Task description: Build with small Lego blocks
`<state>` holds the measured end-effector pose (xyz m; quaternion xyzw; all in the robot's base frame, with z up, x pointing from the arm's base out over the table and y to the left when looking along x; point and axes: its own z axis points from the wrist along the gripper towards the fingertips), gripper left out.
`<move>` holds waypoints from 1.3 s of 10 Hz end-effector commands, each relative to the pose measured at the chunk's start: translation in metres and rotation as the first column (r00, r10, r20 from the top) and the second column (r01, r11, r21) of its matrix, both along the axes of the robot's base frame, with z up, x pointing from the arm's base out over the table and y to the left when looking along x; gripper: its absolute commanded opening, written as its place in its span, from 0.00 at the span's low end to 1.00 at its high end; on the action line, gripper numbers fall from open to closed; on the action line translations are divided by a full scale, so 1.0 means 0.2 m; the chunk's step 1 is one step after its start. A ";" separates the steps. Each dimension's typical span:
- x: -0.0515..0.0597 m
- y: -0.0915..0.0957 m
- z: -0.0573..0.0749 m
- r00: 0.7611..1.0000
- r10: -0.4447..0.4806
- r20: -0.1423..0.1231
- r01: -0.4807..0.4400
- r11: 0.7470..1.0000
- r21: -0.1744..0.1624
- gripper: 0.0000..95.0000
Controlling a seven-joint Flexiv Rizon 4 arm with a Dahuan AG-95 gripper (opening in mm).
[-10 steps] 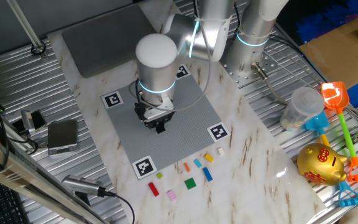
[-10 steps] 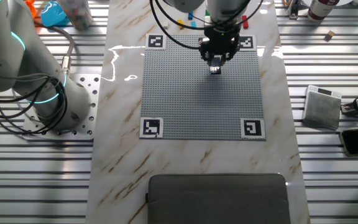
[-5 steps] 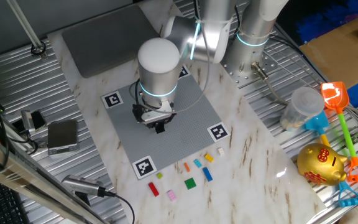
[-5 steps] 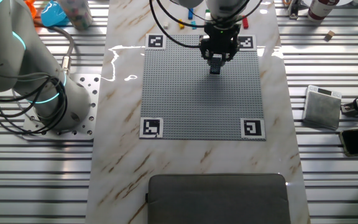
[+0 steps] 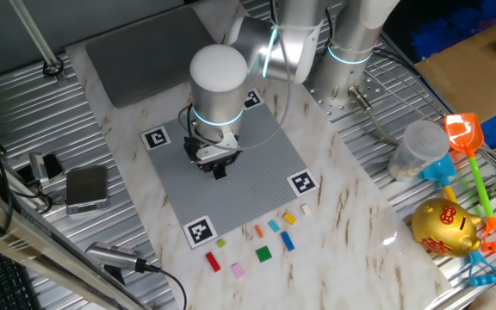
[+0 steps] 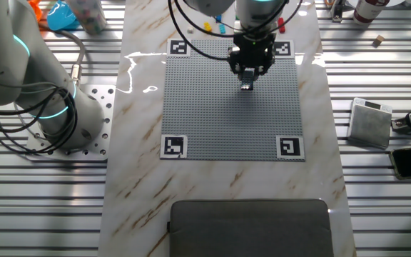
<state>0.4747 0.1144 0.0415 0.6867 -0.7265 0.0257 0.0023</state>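
My gripper [image 5: 218,169] points straight down over the middle of the grey studded plate [image 5: 248,185], its tips at or just above the studs. The fingers are drawn close together, and no Lego block can be seen between them. In the other fixed view the gripper [image 6: 247,81] sits near the plate's far edge. Several loose small Lego blocks lie on the marble beside the plate: red [image 5: 213,262], pink [image 5: 238,269], green [image 5: 263,253], blue [image 5: 288,242], orange [image 5: 258,231] and yellow [image 5: 288,218].
Black-and-white markers [image 5: 199,231] sit at the plate's corners. At the right are a golden piggy bank [image 5: 444,227], a plastic cup [image 5: 418,148] and a toy spade [image 5: 468,138]. A grey pad [image 6: 252,227] lies beyond the plate, and a small metal box [image 5: 87,187] at the left.
The gripper has shifted slightly across the plate, away from the loose blocks, and stays low over it. The loose blocks have not moved.
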 end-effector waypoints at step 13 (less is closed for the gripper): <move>0.02 -0.03 -0.11 0.999 0.042 0.012 -0.042 0.998 0.038 0.00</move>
